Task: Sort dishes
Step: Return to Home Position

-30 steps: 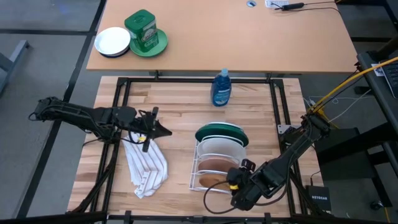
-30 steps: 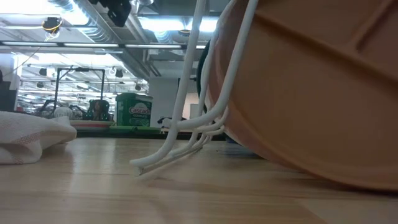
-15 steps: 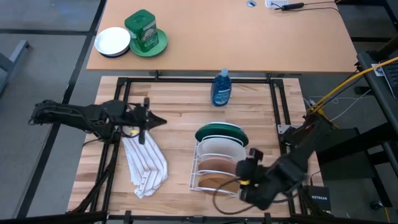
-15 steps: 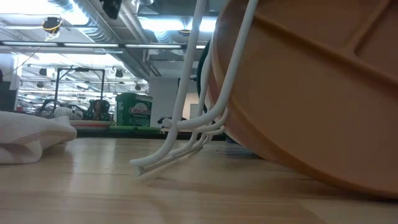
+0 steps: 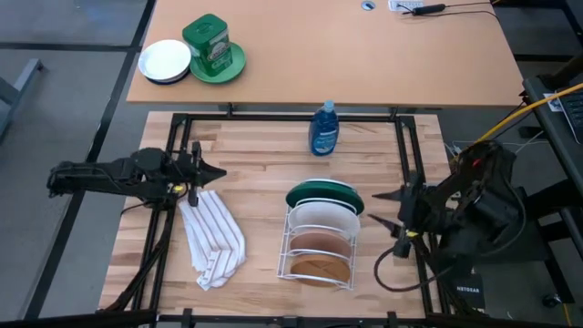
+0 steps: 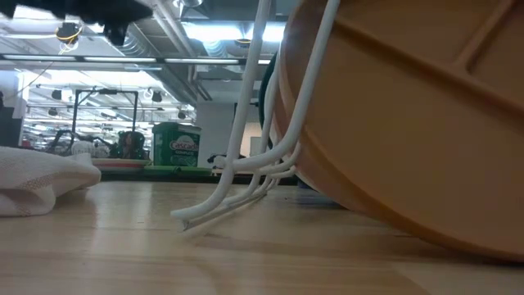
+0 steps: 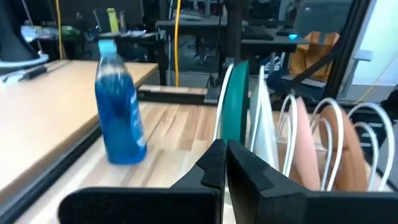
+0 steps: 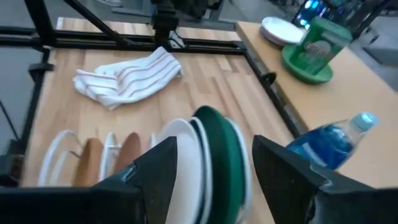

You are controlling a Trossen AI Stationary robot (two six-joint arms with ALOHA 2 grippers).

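Four plates stand on edge in a white wire rack [image 5: 290, 258]: dark green [image 5: 325, 193], white [image 5: 323, 215], salmon pink [image 5: 319, 240], and brown [image 5: 319, 266] nearest the table's near edge. My right gripper [image 5: 378, 208] hovers open at the rack's right side, pointing left at the plates [image 8: 214, 148] and touching none. My left gripper [image 5: 217, 171] is shut and empty, left of the rack and above the towel's far end. Its wrist view shows the green [image 7: 236, 102], white [image 7: 261, 118], pink [image 7: 303, 134] and brown [image 7: 342, 143] plates. The brown plate [image 6: 409, 123] fills the right half of the low view.
A striped white towel [image 5: 214, 241] lies crumpled left of the rack. A blue bottle [image 5: 323, 129] stands at the far edge of the butcher-block table [image 5: 255, 150]. On the far desk sit a green tin on a green plate [image 5: 212, 46] and a small white dish [image 5: 164, 60].
My right gripper has left the brown plate at the rack's near end, swung toward the table's right and far side, and turned until it points left at the rack. My left gripper has drawn back toward the table's left and slightly toward the far edge.
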